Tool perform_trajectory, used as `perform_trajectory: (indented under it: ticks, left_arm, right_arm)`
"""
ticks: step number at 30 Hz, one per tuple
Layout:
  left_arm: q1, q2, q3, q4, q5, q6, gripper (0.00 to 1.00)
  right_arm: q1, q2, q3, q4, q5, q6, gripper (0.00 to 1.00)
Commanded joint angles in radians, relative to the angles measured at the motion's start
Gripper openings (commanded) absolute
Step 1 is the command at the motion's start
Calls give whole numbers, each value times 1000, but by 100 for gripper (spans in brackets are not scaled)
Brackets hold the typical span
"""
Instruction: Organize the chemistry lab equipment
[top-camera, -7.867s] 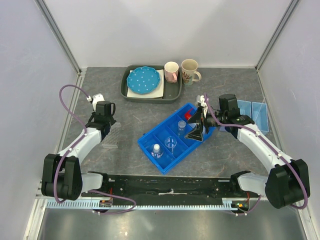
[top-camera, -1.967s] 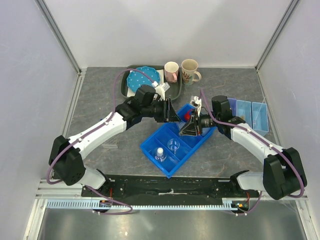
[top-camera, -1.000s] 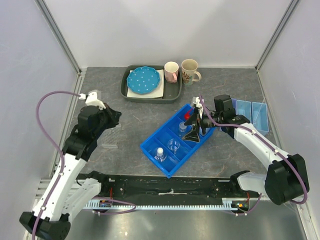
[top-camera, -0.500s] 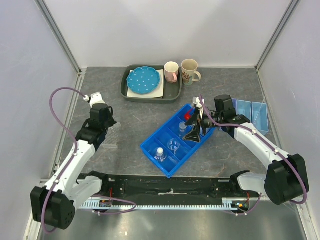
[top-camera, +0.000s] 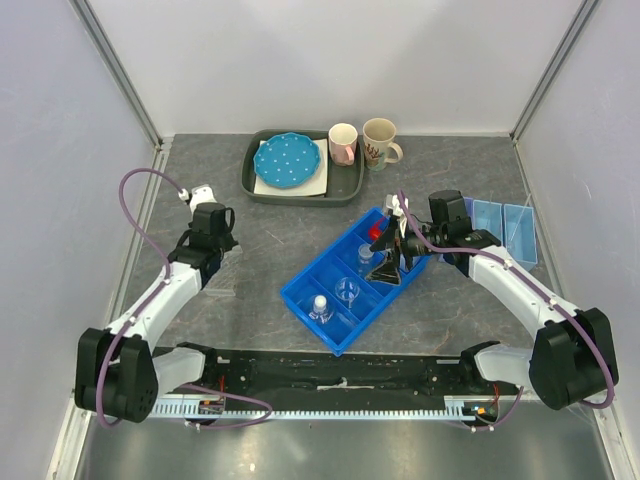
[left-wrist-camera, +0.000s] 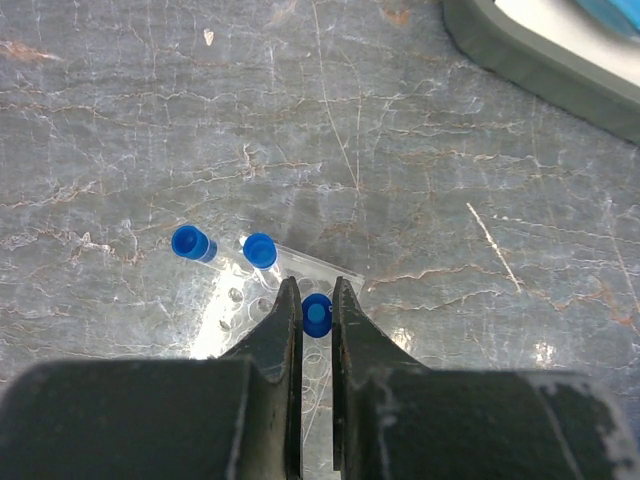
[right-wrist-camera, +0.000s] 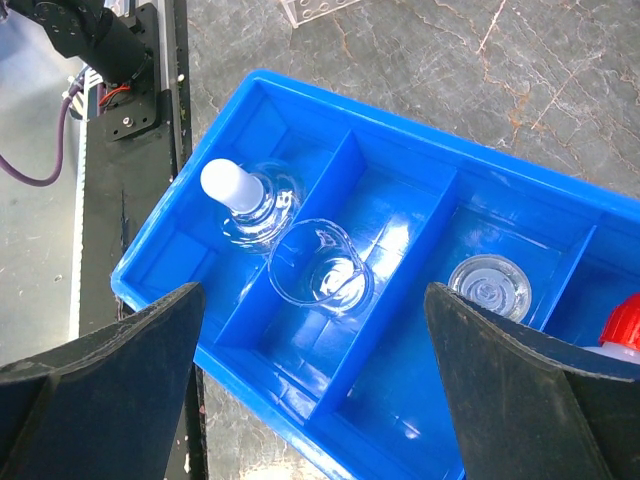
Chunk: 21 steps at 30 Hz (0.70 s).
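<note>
Left gripper (left-wrist-camera: 317, 296) is pinched narrow on a blue-capped vial (left-wrist-camera: 317, 318) standing in the clear rack (left-wrist-camera: 305, 264); best lift straight up, clear of the neighbouring vials. Right gripper (right-wrist-camera: 312, 292) hangs wide open above the blue tray (right-wrist-camera: 330, 96)

Your table (left-wrist-camera: 450, 150) looks like grey stone: matt, veined with pale cracks and rusty flecks. The blue bin (right-wrist-camera: 420, 110) is smooth moulded plastic with a wet-looking gloss. The beaker (right-wrist-camera: 320, 268) and flask (right-wrist-camera: 262, 215) are clear glass catching bright highlights, and the flask's cap (right-wrist-camera: 222, 183) is matt white. The rack (left-wrist-camera: 300, 262) is clear and acrylic-looking, its vials (left-wrist-camera: 259, 249) topped in glossy blue plastic. The left gripper (left-wrist-camera: 316, 298) is matt black, faintly grainy plastic. The grey tray (left-wrist-camera: 520, 60) is dull and smooth.
</note>
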Motion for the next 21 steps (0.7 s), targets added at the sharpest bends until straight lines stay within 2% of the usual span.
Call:
perform_trajectory:
  ticks: [1,16,21]
  left_arm:
    - [6,25,-4,68,-52,11,4]
    - [9,119,20,51,-23,9,6]
    - [11,125,17,41,-8,-5,18]
  right_arm:
    - [-2,-12,42,14,-14,-26,98]
    - [-3,-12,43,11,-14,-29,98]
    - [-3,-15,43,9,-15,-30,98]
